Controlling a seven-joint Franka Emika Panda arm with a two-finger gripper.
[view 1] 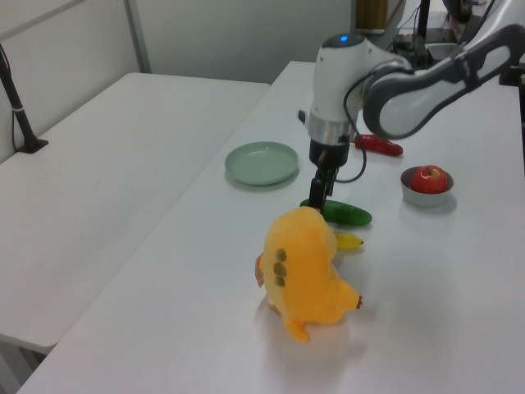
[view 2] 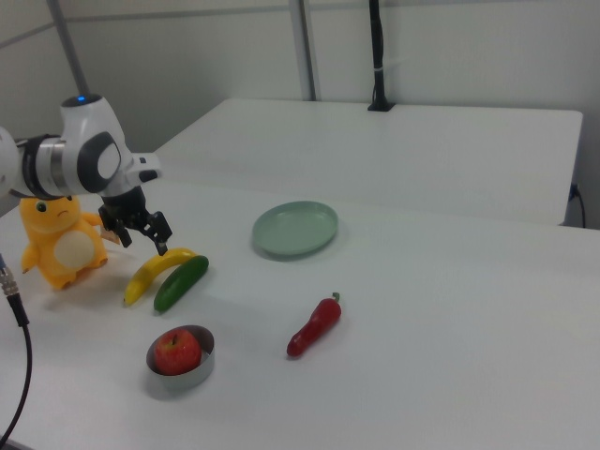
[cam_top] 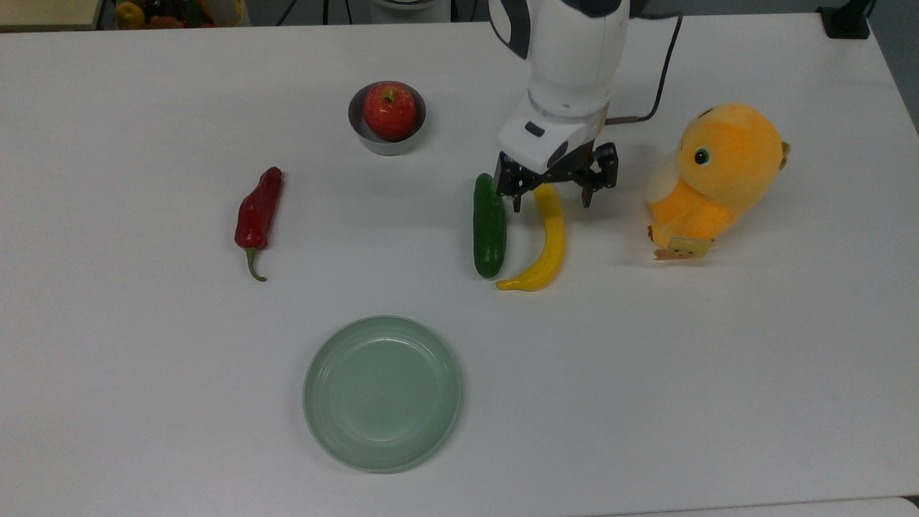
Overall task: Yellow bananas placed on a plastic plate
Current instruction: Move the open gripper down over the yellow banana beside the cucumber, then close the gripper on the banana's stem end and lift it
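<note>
Gripper (cam_top: 554,200) hangs over the far end of the yellow banana (cam_top: 548,244) in the top view, fingers spread wide and straddling the fruit, one tip in the gap toward the cucumber (cam_top: 489,226), the other on the plush toy's side; the tips touch neither the banana nor the table. White table (cam_top: 718,373) carries everything. White arm (cam_top: 571,72) reaches in from the top view's upper edge, a black cable trailing beside it. Orange plush toy (cam_top: 714,176) sits at the top view's right, well apart from the plate; in the left view it stands nearest the camera and hides most of the banana (view 1: 349,240). Plastic plate (cam_top: 382,393), pale green, lies bare near the top view's lower edge, apart from the banana. Banana lies flat on the table, curved, just beside the dark green cucumber, roughly parallel to it; in the right view the pair lies below the gripper (view 2: 141,235). Red chilli pepper (cam_top: 258,217) lies alone at the top view's left. Small grey metal bowl (cam_top: 362,135) holds a red apple (cam_top: 389,110).
</note>
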